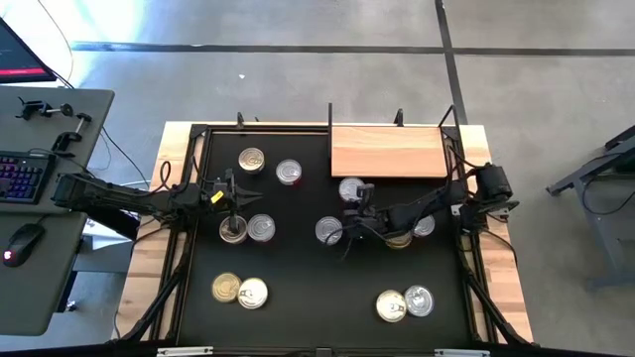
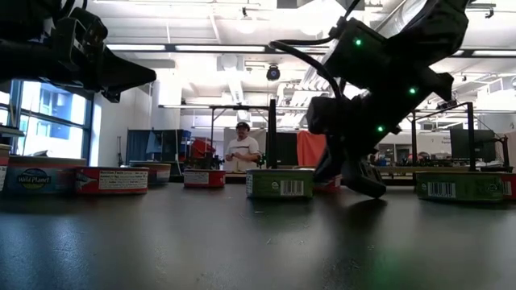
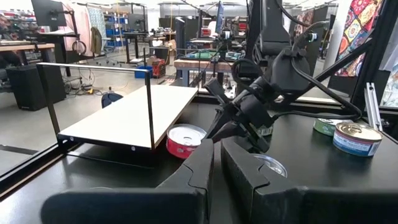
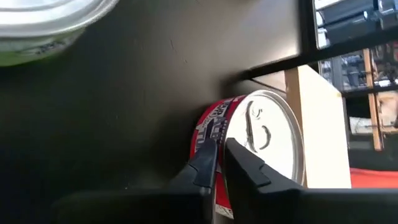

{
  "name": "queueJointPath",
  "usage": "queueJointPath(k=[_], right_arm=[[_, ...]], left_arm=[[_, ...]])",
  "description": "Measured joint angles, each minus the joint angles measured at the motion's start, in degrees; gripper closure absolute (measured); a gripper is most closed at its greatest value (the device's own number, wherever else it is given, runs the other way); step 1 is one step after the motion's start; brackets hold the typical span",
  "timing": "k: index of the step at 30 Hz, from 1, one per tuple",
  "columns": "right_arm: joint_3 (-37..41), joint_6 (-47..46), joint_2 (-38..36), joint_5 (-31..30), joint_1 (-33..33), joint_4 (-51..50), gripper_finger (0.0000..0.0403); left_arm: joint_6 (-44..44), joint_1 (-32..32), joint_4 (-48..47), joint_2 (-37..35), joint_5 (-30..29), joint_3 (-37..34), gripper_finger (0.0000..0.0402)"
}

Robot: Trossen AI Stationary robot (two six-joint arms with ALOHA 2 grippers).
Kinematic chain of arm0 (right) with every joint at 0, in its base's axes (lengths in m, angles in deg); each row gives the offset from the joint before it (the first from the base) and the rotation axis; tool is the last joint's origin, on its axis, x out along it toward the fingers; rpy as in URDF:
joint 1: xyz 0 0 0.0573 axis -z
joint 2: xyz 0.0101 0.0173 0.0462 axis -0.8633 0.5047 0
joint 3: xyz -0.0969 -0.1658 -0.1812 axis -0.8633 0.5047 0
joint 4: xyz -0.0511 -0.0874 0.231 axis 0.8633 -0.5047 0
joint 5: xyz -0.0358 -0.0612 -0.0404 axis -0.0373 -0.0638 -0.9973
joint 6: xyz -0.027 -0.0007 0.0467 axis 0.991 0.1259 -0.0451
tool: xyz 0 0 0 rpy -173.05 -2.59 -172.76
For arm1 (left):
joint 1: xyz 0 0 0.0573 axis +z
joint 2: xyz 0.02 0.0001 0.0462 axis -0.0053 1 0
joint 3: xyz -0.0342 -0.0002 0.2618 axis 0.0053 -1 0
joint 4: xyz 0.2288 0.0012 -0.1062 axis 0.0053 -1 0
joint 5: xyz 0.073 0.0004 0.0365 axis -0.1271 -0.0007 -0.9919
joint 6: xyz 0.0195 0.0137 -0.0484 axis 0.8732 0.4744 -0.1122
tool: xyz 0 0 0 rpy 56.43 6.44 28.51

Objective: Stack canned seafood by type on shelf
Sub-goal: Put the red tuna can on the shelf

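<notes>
On the black mat, round tins lie scattered in pairs, while the wooden shelf sits at the far edge, right of centre, with nothing on its board. From above, two tins lie near the far left part of the mat, a gold-lidded tin and a silver-lidded tin beside it. Another pair rests near the front left, and a gold and silver pair near the front right.

Reaching in from the right, the right gripper hangs low near the middle of the mat. Its fingers are closed almost together with nothing between them. In the right wrist view the fingertips point at the edge of a red-sided tin with a silver pull-tab lid, just in front of them; whether they touch it cannot be told. From above, that gripper lies between a silver tin near the shelf and another silver tin on the mat. More tins show under the right arm.

Over the left side of the mat, the left gripper hovers above a pair of tins. Its fingers are pressed nearly shut and empty. The low view shows it raised well clear of the mat. In that view a person stands far off in the room beyond the table.
</notes>
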Motion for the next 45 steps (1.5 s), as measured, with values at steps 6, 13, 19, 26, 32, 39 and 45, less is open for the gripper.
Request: queueJointPath(k=[6,13,19,26,32,39,45], right_arm=[[0.7,-0.4,-2.1,-2.5,-3.4,-1.8,0.0400],[1.0,0.9,-4.3,-8.5,-5.9,-3.2,0.0402],[1.0,2.3,-4.4,-11.7,-5.7,-3.1,0.0403],[0.8,5.7,-4.6,-16.3,-4.1,-0.9,0.0403],[0.7,12.4,-4.7,-18.5,-3.4,5.6,0.0402],[0.7,13.4,-4.7,-18.8,-1.6,6.5,0.0401],[0.7,10.6,-7.4,-16.2,-1.5,6.1,0.0402]], left_arm=[[0.0,0.0,0.1,0.0,0.0,0.0,0.0381],[0.0,0.0,0.1,0.0,0.0,0.0,0.0381],[0.0,0.0,0.1,0.0,0.0,0.0,0.0381],[0.0,0.0,0.1,0.0,0.0,0.0,0.0381],[0.0,0.0,0.1,0.0,0.0,0.0,0.0381],[0.0,0.0,0.1,0.0,0.0,0.0,0.0381],[0.0,0.0,0.1,0.0,0.0,0.0,0.0381]])
